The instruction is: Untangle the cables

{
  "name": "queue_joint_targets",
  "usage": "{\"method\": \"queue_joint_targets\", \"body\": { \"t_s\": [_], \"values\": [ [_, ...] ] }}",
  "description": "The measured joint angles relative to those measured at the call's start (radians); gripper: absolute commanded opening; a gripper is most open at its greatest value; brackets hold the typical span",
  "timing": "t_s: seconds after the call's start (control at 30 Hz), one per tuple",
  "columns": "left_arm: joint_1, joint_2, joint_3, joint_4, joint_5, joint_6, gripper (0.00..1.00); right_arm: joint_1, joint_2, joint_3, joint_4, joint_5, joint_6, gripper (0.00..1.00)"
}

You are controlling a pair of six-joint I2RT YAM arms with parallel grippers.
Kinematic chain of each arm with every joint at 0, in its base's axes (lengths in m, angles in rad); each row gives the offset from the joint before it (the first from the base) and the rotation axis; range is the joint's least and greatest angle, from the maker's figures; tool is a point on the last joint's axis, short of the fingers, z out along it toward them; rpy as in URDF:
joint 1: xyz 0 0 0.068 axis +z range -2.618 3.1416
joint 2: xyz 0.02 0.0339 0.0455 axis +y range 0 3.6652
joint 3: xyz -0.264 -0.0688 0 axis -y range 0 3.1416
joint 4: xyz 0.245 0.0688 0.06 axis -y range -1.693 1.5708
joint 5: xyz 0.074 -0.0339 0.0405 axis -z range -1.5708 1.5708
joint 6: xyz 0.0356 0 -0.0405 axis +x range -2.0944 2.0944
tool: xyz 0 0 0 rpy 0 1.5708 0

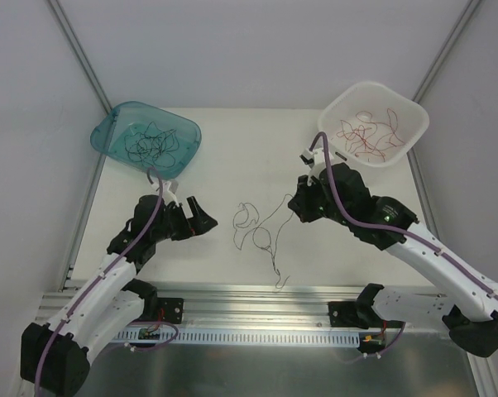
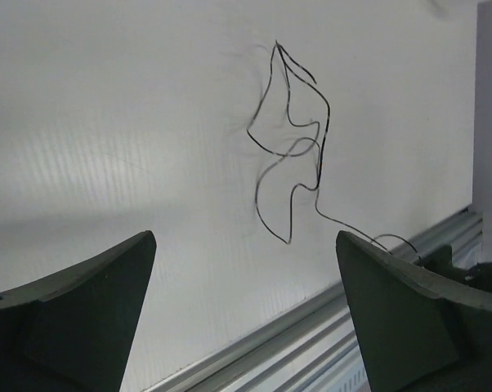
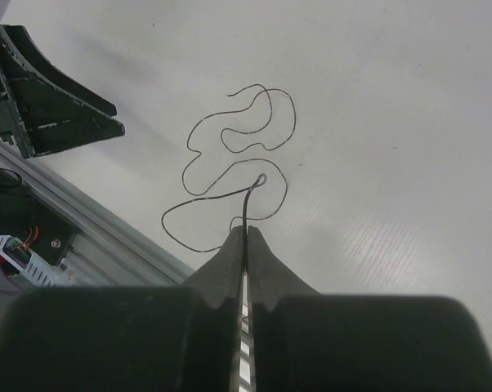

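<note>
A thin black cable [image 1: 261,227] lies in loose loops on the white table between the arms. It also shows in the left wrist view [image 2: 291,155] and the right wrist view [image 3: 238,155]. My right gripper [image 1: 301,207] [image 3: 245,231] is shut on this black cable partway along it. My left gripper [image 1: 201,217] [image 2: 246,241] is open and empty, left of the loops. Several black cables [image 1: 150,142] lie in the teal bin [image 1: 187,132]. Several red cables [image 1: 366,136] lie in the white bin [image 1: 410,112].
A metal rail [image 1: 257,296] runs along the table's near edge, where the cable's tail ends. The left gripper's fingers [image 3: 50,98] show in the right wrist view. The enclosure walls stand on both sides.
</note>
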Motion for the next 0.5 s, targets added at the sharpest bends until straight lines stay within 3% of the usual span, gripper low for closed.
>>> {"method": "queue_joint_targets", "body": {
  "t_s": [0.2,0.5],
  "values": [
    [-0.151,0.015,0.044,0.023,0.063,0.047,0.93,0.0,-0.014,0.002,-0.001,0.01,-0.006,0.01],
    [-0.368,0.147,0.08,0.12,0.003,0.02,0.89,0.0,-0.062,0.007,-0.001,0.014,-0.005,0.01]
  ]
}}
